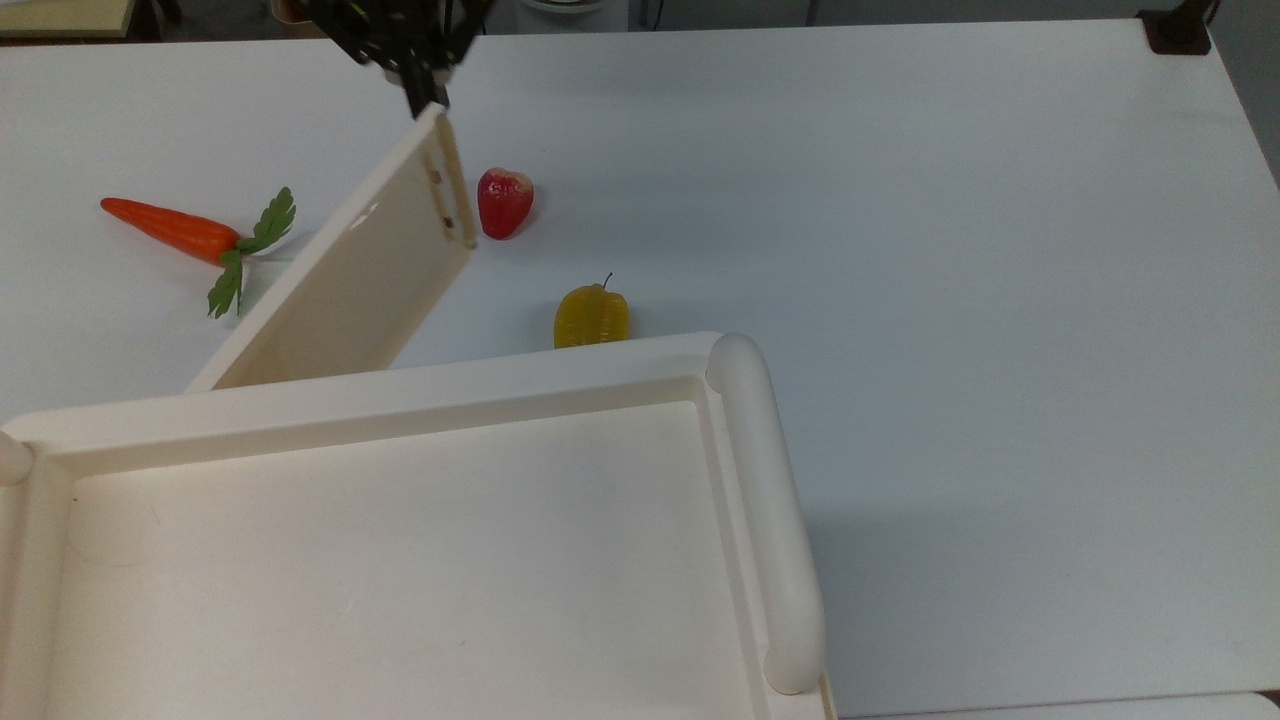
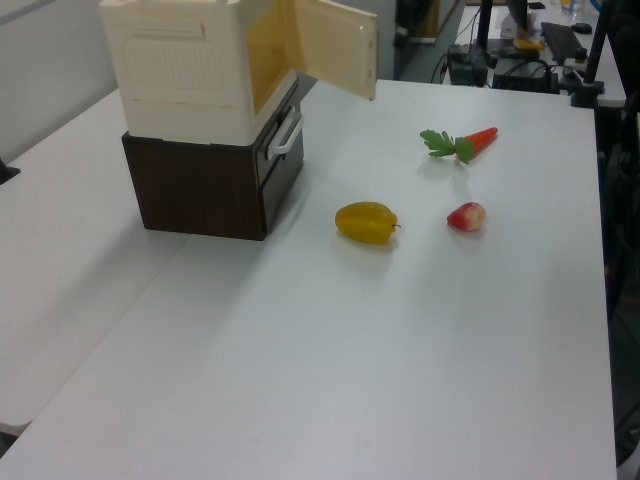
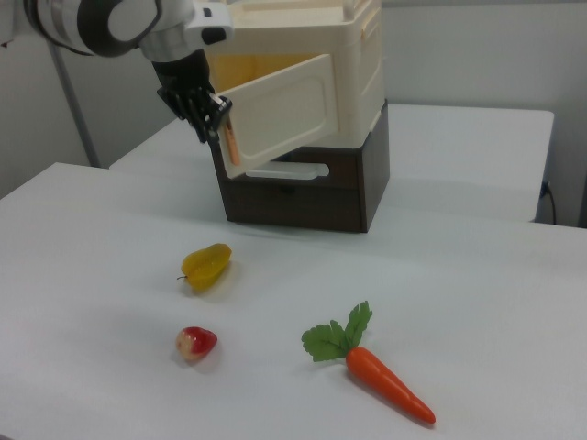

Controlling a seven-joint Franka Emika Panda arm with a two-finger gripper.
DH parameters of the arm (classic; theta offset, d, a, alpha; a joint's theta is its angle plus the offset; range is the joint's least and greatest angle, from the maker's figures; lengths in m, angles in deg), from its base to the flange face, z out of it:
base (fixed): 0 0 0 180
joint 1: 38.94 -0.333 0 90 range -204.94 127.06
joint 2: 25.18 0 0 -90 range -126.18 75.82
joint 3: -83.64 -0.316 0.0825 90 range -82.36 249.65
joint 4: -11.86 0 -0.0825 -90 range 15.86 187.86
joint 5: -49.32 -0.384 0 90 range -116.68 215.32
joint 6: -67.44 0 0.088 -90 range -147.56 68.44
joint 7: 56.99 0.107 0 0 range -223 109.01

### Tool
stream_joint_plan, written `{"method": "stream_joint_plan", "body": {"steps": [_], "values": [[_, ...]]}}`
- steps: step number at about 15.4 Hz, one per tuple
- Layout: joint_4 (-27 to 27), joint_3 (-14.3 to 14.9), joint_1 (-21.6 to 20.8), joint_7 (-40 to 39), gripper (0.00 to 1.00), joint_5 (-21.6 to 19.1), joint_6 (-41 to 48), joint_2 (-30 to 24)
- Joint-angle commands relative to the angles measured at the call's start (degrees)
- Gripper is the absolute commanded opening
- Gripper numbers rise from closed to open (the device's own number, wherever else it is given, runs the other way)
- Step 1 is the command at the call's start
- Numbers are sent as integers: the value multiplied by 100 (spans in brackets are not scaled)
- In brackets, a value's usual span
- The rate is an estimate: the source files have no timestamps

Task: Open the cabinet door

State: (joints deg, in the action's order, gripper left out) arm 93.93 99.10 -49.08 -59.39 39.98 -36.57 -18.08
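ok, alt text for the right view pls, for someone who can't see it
A robot gripper grips the free edge of a cream cabinet door, swung partly open. The cabinet sits on a dark brown box; a yellow fruit, red fruit and carrot lie on the white table.

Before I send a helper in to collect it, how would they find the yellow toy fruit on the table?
Start at the cream-white cabinet stacked on a dark brown drawer unit. On the white table in front of its open cabinet door lies the yellow fruit, the nearest toy. It is waxy yellow and ridged, unlike the red fruit and the carrot.
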Motion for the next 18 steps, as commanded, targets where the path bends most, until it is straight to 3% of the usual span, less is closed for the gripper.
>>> {"method": "stream_joint_plan", "body": {"steps": [1,2,3,7,12,18], "values": [[222,2,450,-279,75,-6,836,-384],[214,10,539,-261,95,-6,1038,-402],[205,19,600,-226,100,12,1240,-463],[205,-7,707,-191,100,361,1927,-516],[213,-69,233,582,100,1152,2077,-437],[231,-60,162,530,100,1137,2042,-393]]}}
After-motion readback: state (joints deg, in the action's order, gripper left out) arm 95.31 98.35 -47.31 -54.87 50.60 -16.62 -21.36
